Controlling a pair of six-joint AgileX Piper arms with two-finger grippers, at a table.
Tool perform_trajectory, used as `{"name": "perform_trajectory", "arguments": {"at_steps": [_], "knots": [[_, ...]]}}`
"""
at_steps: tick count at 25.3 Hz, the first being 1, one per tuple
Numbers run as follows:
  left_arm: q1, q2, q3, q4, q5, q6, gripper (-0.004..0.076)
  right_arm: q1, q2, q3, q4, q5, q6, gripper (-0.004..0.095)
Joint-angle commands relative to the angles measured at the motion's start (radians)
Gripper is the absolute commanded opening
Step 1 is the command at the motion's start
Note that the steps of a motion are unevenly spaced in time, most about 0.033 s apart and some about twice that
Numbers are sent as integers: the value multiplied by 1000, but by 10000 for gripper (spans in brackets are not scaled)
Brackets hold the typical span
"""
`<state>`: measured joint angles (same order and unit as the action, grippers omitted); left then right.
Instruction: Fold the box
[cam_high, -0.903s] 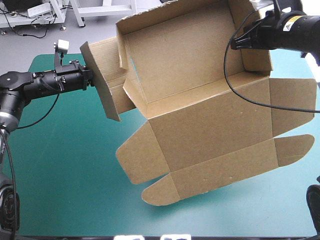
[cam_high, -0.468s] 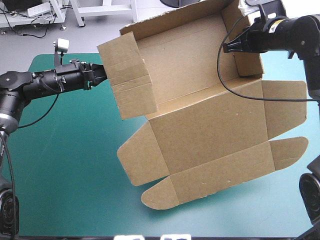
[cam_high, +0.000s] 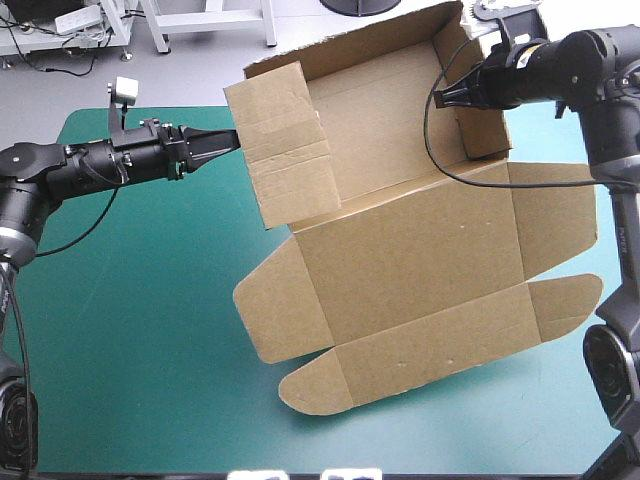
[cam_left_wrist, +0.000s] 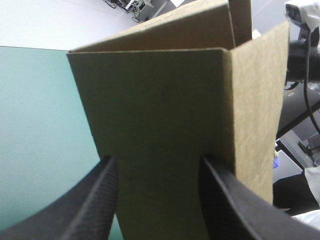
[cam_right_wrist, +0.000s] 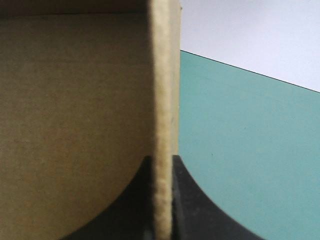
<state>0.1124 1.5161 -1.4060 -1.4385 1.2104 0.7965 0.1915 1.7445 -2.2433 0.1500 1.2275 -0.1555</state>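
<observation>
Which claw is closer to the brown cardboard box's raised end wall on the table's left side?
Left. The left claw sits open right at that raised end wall; the right claw grips the brown cardboard box at its opposite end wall.

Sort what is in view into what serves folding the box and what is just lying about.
In the job:
the box, some walls raised
the left end effector, open, at the box's left wall
the right end effector, shut on the box's right wall

Not part of it:
the table with its teal-green cover

Teal-green cover, flat and smooth, over the whole table.
</observation>
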Motion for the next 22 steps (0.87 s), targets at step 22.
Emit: {"name": "perform_trajectory", "arguments": {"at_steps": [22], "knots": [[-6, -46, -26, -102, 55, 45, 365, -5, 20, -22, 164, -150, 19, -17]]}}
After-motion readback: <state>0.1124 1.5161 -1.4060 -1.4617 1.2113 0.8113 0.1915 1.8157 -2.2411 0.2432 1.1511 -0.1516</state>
